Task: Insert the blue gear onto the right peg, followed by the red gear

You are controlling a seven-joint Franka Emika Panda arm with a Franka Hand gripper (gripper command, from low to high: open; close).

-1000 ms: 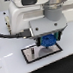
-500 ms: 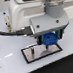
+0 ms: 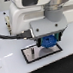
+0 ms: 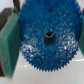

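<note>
Over the last second the gripper (image 3: 48, 42) came down a little toward the black-rimmed grey plate (image 3: 27, 56); the arm barely shifted sideways in the exterior view. It was pinching the blue gear (image 4: 49, 37), with fingers pressed against the gear's rim on both sides; one green finger pad (image 4: 10, 45) showed clearly in the wrist view. The gear hung just above the plate, near the exterior view's right end of it. The right peg was hidden under the gear and gripper, so I couldn't tell whether the hub bore (image 4: 49, 35) had engaged it. The bore looked dark, which could be the peg tip. My read: blue insertion in progress, not confirmed seated. Red gear not in view, its step not yet begun.
</note>
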